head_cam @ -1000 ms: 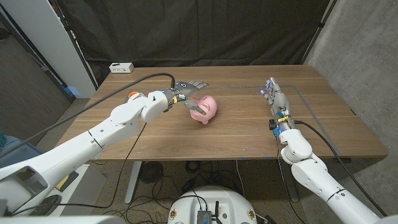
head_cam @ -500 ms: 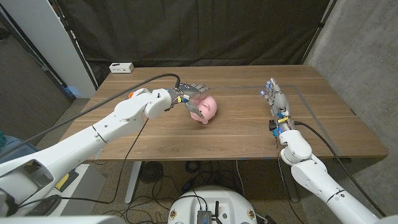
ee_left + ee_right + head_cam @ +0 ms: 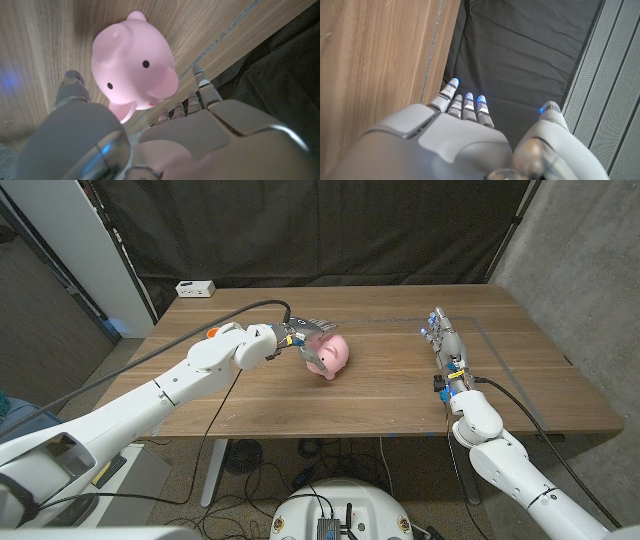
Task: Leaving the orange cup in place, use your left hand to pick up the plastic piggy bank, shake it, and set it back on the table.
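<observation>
Pink rounded plastic piggy bank (image 3: pixel 331 356) sits mid-table, left hand (image 3: pixel 306 340) cupped around it at its 10 o'clock, fingers apart, not yet clamped: close thumb and fingers squarely across the belly before lifting; right hand (image 3: pixel 444 343) idle, empty, fingers straight.

Even, soft light from above fills the head view, and the wooden desk (image 3: pixel 380 380) shows a mild sheen with only faint shadows under the arms. The black curtain (image 3: pixel 330 230) behind stays dark and flat. In the left wrist view the piggy bank (image 3: pixel 134 62) is fairly sharp, while the left hand (image 3: pixel 165 140) close to the lens is blurred and dim. In the right wrist view the right hand (image 3: pixel 465 145) is soft too, its fingers (image 3: pixel 467 104) tipped with blue glints.
</observation>
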